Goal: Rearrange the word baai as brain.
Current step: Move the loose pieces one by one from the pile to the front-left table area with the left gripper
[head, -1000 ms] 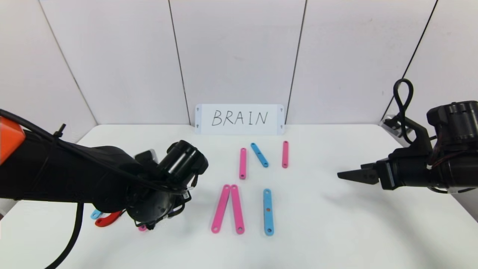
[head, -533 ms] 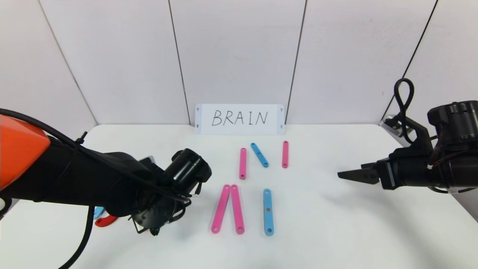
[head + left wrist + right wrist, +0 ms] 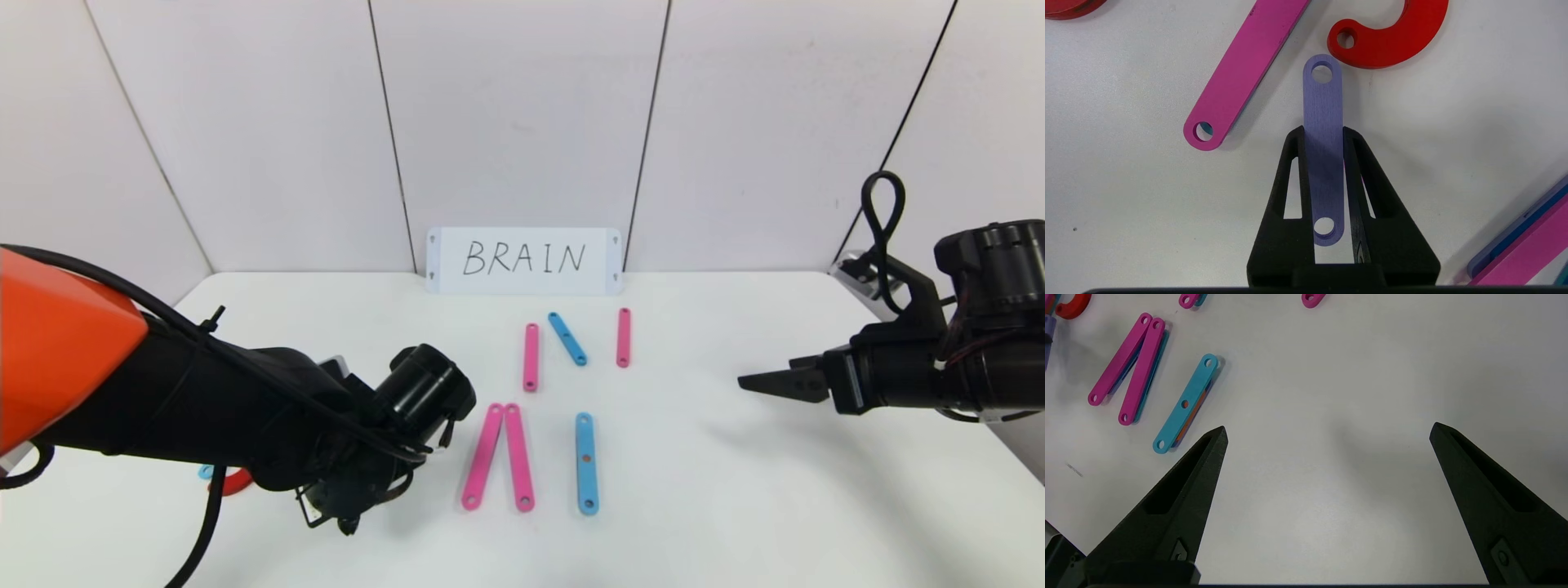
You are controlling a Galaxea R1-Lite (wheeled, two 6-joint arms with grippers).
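My left gripper (image 3: 1323, 134) is shut on a short purple strip (image 3: 1323, 122), gripped by its long edges and held just above the table. Its free end points at a red arc (image 3: 1392, 41), and a pink strip (image 3: 1245, 69) lies beside it. In the head view my left gripper (image 3: 343, 514) hangs under the wrist at the front left, and the arm hides most of the red arc (image 3: 233, 482). Two pink strips (image 3: 483, 457) form a narrow wedge at centre, next to a blue strip (image 3: 586, 464). My right gripper (image 3: 747, 382) hovers open at the right, holding nothing.
Behind the wedge, a pink strip (image 3: 531, 357), a slanted blue strip (image 3: 566, 338) and another pink strip (image 3: 624, 336) stand like an N. A white card (image 3: 523, 260) with BRAIN written on it leans on the back wall. Bare table lies under the right gripper (image 3: 1329, 430).
My left arm has dipped a little with the purple strip, and still covers part of the red arc. The right arm has stayed still.
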